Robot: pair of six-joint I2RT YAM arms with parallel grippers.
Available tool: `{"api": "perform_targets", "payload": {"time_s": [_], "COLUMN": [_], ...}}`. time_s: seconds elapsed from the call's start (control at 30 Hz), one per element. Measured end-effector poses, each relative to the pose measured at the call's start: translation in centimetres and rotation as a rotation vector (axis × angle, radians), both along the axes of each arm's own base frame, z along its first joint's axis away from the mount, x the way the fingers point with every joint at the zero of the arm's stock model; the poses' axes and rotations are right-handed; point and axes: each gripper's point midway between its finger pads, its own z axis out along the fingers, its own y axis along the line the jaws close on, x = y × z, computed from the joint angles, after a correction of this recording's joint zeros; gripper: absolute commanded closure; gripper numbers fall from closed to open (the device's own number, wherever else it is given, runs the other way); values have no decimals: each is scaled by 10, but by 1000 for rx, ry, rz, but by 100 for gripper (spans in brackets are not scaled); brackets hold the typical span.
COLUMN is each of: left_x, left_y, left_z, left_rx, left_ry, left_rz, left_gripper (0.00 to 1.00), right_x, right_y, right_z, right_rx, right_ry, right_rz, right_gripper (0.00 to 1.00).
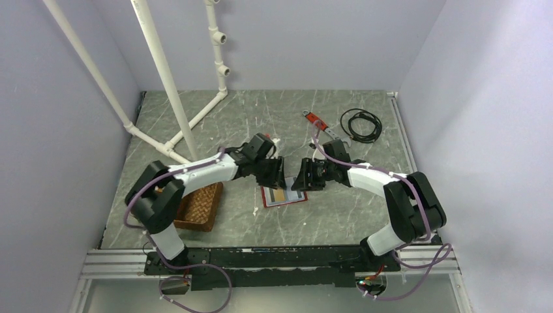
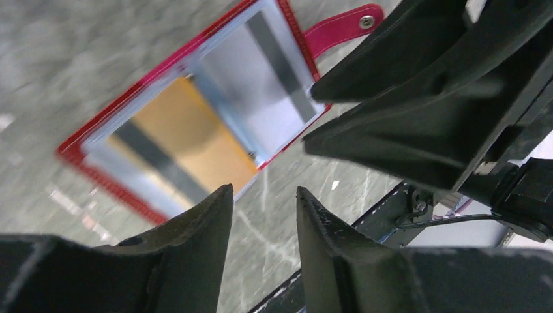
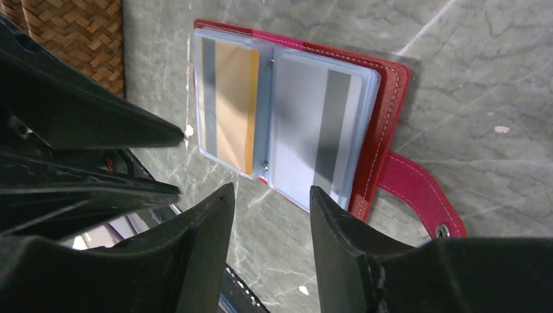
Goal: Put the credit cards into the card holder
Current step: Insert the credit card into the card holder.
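The holder [image 1: 284, 196] lies open on the bench [image 1: 339, 215], with a gold card [image 3: 233, 104] and a grey card [image 3: 306, 124] in its clear sleeves. The left pincer [image 1: 276, 175] hangs just above the holder's far left side, the right pincer [image 1: 302, 177] above its far right. Both are spread, gripping nothing.

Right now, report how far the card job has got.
Done: a gold-brown card and a pale grey card sit sleeved in the open red folding card holder. In hand: nothing; the left gripper and right gripper hover open above it. Left: no loose cards in view.
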Motion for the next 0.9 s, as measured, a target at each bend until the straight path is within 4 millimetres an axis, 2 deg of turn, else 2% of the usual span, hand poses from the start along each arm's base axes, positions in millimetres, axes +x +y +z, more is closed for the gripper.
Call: {"api": "perform_targets", "payload": {"time_s": [0.13,0.3,0.57,0.9], "left_x": [1,0,7,7], "left_y": [-29,-31,-37,-37], "left_z": [-19,-48,-57,-60], "left_rx": [-17,22,18,24], "left_ry": [22,66,68,70], "left_rz": [-48,-53,-55,-53], "left_gripper": [67,72,76,79], "right_x": [-3,-1,-5,-8], "right_y": [-3,-9,-14,-5], "right_z": [-8,-13,-17,-14], "right_rx": [7,7,7,71], "right_ry": [38,41,53,60], "right_rz": [-2,-23,-23,15], "right_gripper": [53,51,52,53]}}
